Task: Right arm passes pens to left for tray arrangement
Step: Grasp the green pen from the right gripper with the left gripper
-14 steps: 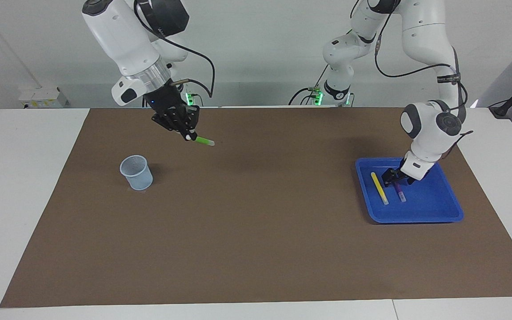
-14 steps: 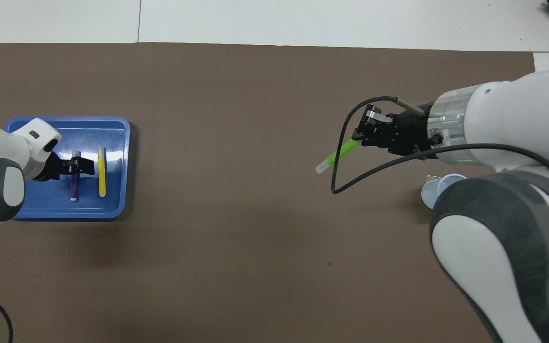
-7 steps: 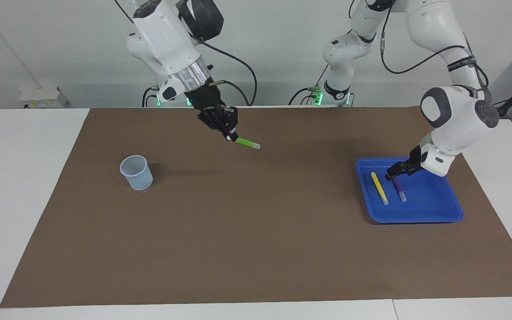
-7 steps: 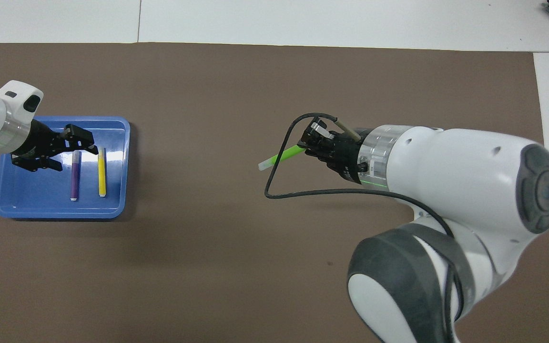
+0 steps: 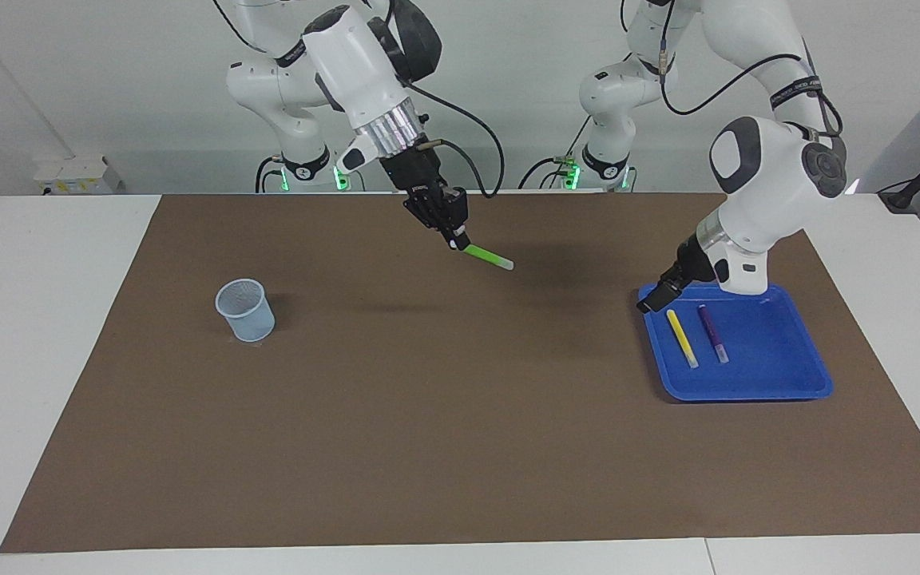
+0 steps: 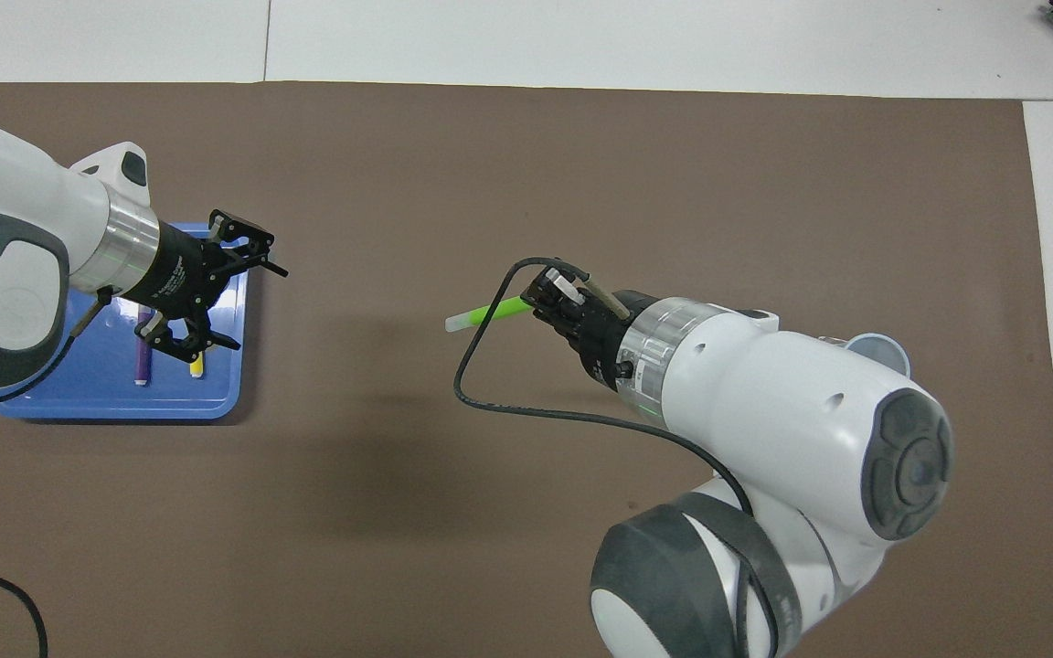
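We hold the slim green marker pen (image 5: 487, 256) in our right gripper (image 5: 455, 237) above the desk middle; our left gripper (image 5: 656, 298), jaws wide, must take it next.

Pale blue mesh cup (image 5: 245, 310) upright on brown mat (image 5: 428, 415), white table (image 5: 45, 319) underneath.

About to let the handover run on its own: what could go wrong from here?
The right gripper pinches the green pen at one end only; it could twist or drop onto the brown mat when the open left gripper takes it.
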### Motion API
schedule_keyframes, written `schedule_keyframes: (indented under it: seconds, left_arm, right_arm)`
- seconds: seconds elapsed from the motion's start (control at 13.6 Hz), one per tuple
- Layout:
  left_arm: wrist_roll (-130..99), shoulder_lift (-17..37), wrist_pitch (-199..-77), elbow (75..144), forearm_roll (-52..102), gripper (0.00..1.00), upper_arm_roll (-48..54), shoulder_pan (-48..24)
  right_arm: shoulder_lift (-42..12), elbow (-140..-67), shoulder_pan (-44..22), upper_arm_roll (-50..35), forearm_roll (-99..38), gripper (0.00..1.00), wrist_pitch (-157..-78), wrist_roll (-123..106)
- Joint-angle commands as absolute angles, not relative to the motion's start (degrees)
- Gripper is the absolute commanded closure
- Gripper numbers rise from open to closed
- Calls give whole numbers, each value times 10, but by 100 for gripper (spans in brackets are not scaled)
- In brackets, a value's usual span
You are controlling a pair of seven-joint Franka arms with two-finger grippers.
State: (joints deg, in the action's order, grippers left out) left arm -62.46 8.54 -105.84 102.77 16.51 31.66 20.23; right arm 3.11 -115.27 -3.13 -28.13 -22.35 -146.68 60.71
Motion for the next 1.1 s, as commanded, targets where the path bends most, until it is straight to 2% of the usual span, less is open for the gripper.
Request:
schedule_keyframes:
  seconds: [0.0,0.44,1.03]
  left_arm:
    - [-744,57,-1047,1034,210,0,330,202]
    - [-938,34,-1085,1041,317,0,337,152]
    - [-1017,5,-1264,1120,385,0,337,71]
  right_arm:
    - [50,-1174,-31,-280,-241,100,-1478,612]
    - [43,-1204,-57,-280,-241,100,-1541,613]
    - [40,-1206,-60,-280,-241,100,-1543,611]
